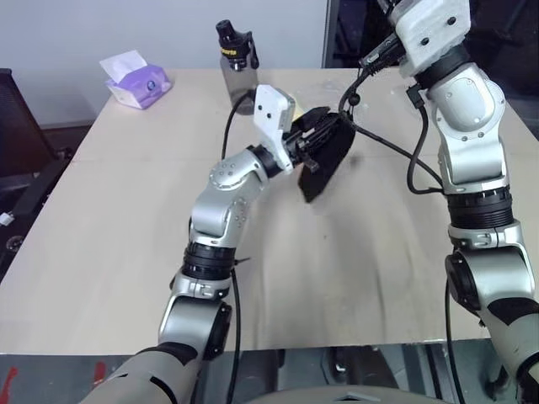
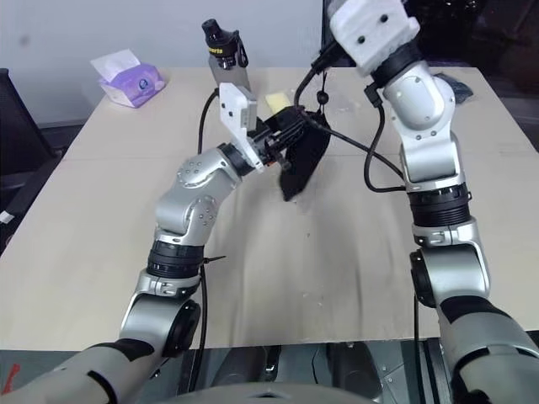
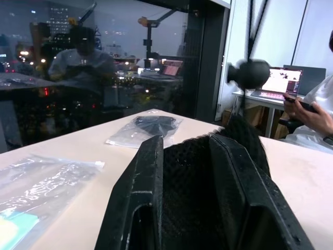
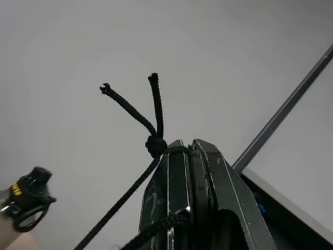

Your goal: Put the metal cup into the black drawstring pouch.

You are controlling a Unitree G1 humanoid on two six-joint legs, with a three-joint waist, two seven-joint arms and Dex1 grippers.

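Left eye view: the left arm rises from the bottom edge, bends at the elbow near mid-frame and reaches up and right, so its left pincer (image 1: 324,133) sits at upper centre, pointing right and slightly up at the black drawstring pouch (image 1: 327,164). The pouch hangs off the desk (image 1: 101,236), slanting down toward frame centre, its lower corner above the bare wood. In the left wrist view the two black fingers (image 3: 138,198) stand apart with the pouch's mesh-like fabric (image 3: 187,192) bunched between them, and a round cord toggle (image 3: 248,74) floats above. The right arm climbs the right side of the frame, its forearm and wrist housing reaching the top edge with the hand angled up and inward; a thin black cord (image 1: 370,63) runs from there down to the pouch. In the right wrist view the right pincer (image 4: 188,148) is pressed together on that cord, the knot (image 4: 155,145) and two loose ends sticking out just past its tips. Whether the metal cup is inside the pouch cannot be told. A grey bottle with a black cap (image 1: 237,63) stands near the desk's far edge just upper left of the left pincer, and a purple tissue pack (image 1: 135,82) lies at upper left. The near half of the desk, lower left and lower centre, is open wood out to its front and left edges.
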